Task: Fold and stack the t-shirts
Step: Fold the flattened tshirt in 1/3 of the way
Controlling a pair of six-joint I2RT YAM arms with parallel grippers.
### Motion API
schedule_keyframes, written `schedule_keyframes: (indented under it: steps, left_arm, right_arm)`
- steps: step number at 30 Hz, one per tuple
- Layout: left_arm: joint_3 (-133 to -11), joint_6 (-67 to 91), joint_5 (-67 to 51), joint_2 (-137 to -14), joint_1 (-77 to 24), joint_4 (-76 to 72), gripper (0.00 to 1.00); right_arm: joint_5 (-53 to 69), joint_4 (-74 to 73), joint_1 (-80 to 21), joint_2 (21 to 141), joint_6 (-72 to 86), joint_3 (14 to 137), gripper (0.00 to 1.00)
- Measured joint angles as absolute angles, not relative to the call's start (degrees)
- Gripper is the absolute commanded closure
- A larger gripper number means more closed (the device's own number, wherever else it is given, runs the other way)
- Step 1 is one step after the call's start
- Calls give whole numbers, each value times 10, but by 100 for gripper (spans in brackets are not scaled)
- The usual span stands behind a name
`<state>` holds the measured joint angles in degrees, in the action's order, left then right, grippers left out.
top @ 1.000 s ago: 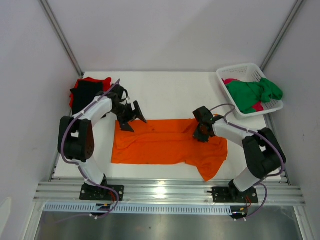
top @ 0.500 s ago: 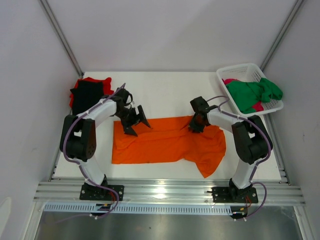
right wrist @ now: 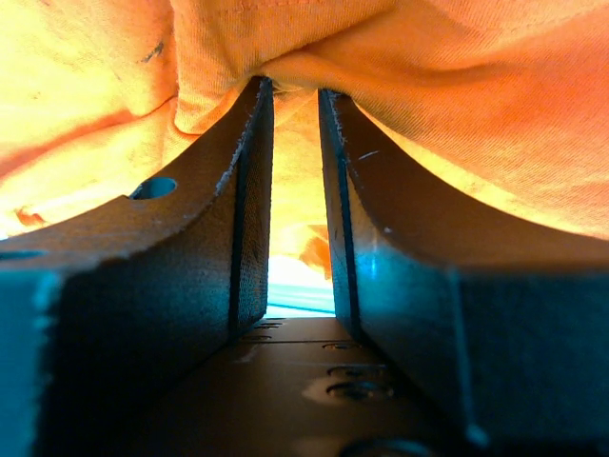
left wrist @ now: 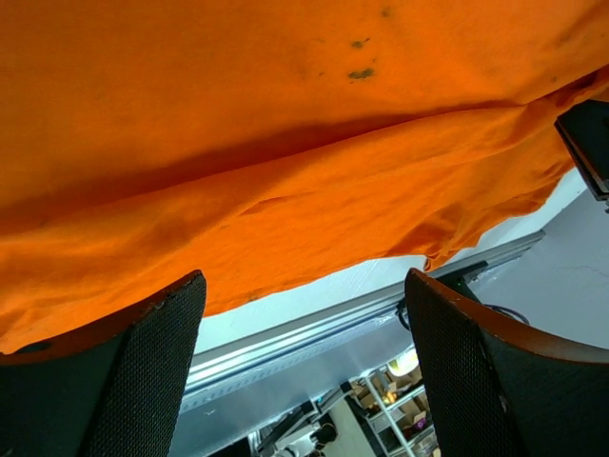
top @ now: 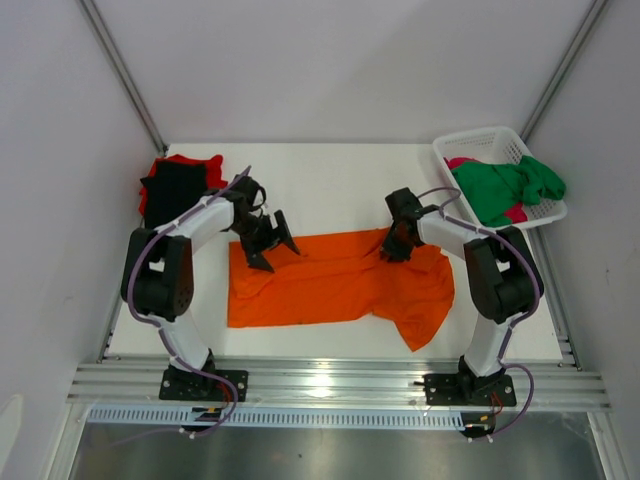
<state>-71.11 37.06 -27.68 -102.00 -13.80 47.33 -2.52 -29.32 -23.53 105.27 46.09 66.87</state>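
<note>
An orange t-shirt (top: 330, 285) lies spread wide across the middle of the table, with one sleeve hanging toward the near right. My right gripper (top: 393, 248) sits at its far right edge. In the right wrist view the narrow jaws (right wrist: 295, 90) pinch a bunched fold of the orange cloth (right wrist: 457, 95) at their tips. My left gripper (top: 270, 243) hovers over the shirt's far left part with its jaws wide and nothing between them. The left wrist view shows the orange cloth (left wrist: 285, 143) beyond the two spread fingertips (left wrist: 171, 314).
A black t-shirt (top: 178, 185) lies on a red one (top: 195, 160) at the far left corner. A white lattice basket (top: 478, 136) at the far right holds a green t-shirt (top: 505, 185) and a pink one (top: 460, 162). An aluminium rail (top: 330, 380) runs along the near edge.
The right gripper has moved away from me, drawing the shirt's far right edge with it. The left gripper has barely moved and stayed open.
</note>
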Motion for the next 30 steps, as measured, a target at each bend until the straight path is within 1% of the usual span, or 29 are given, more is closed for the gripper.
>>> schedule_keyframes:
  steps: [5,15,30]
  left_arm:
    - [-712,370,-250,-1022,-139,486,13]
    - [-717,345,-222,-1077,-140,510,14]
    - [-715,340,-222,-1111,-140,518,14]
  right_arm:
    - [-25,-296,-231,1054,451,670,75]
    - [-19,-297,-228,1055,449,671,75]
    - [-3,-305,-216,1055,449,671,75]
